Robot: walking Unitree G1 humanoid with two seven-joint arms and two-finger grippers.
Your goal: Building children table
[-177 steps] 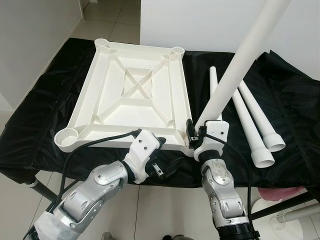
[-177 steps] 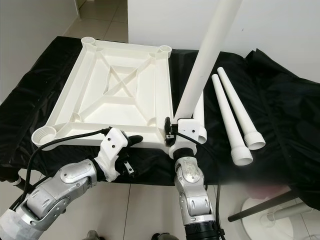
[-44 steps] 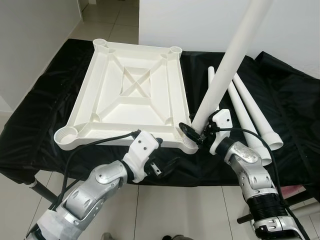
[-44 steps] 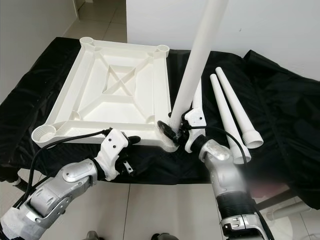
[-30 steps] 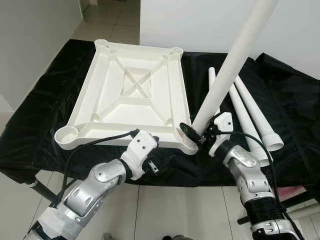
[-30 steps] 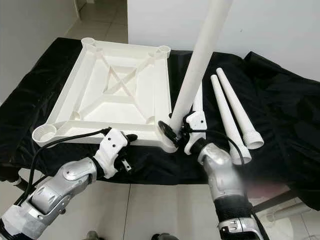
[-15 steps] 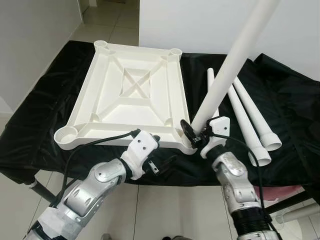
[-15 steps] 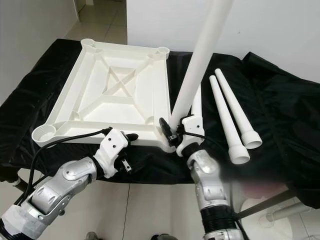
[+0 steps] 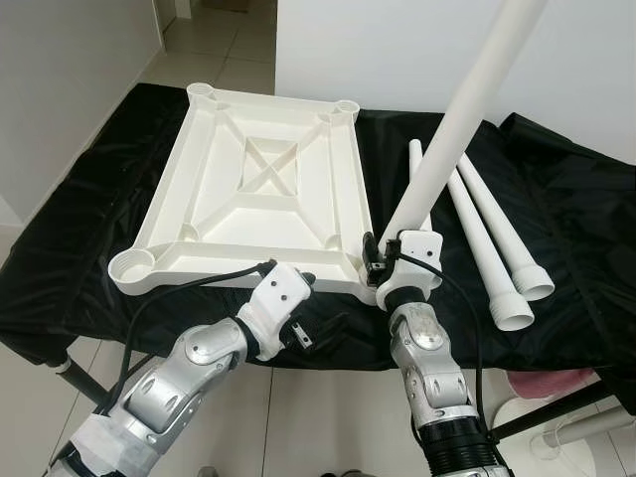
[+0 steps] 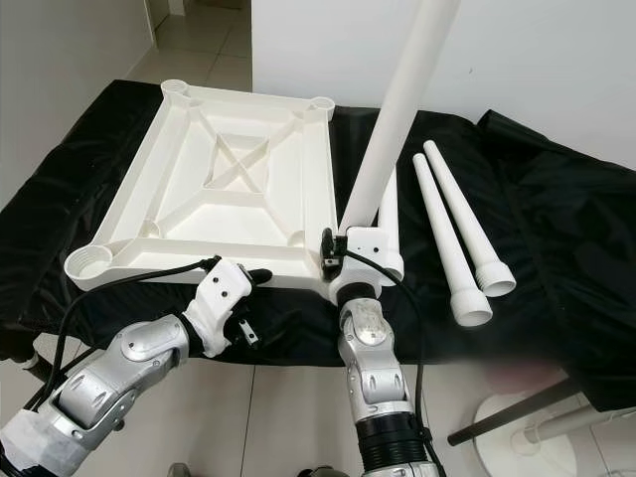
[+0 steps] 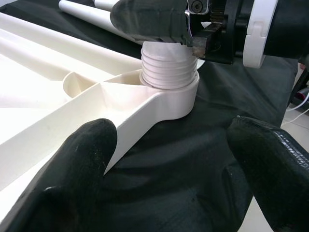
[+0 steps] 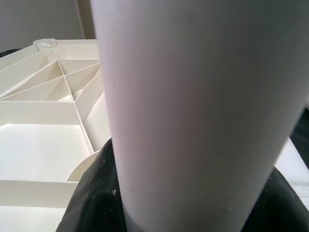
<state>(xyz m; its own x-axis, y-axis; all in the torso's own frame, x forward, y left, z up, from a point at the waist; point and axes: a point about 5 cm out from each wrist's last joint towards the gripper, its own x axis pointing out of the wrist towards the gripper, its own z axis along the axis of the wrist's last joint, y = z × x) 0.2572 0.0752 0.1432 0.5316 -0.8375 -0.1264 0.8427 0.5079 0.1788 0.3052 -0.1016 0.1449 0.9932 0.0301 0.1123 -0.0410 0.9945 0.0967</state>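
The white table top [image 9: 260,189] lies upside down on a black cloth. A white leg [image 9: 452,134] stands tilted in its near right corner socket [image 11: 170,99], with the threaded end [image 11: 169,65] partly showing above the socket. My right gripper [image 9: 381,260] is shut on the leg's base, and its black fingers [image 12: 94,193] wrap the tube [image 12: 193,111]. My left gripper [image 9: 316,316] stands open in front of the table top's near edge, just left of that corner, holding nothing. Both of its fingertips [image 11: 72,188] frame the socket.
Three loose white legs [image 9: 497,243] lie on the cloth [image 9: 89,268] to the right of the table top. The cloth-covered bench ends just before my arms, with tiled floor [image 9: 298,417] below. A white wall [image 9: 397,50] rises behind.
My right forearm has swung in from the right to straight below the leg, still gripping its base. The leg stands in the same socket. The left arm has barely moved.
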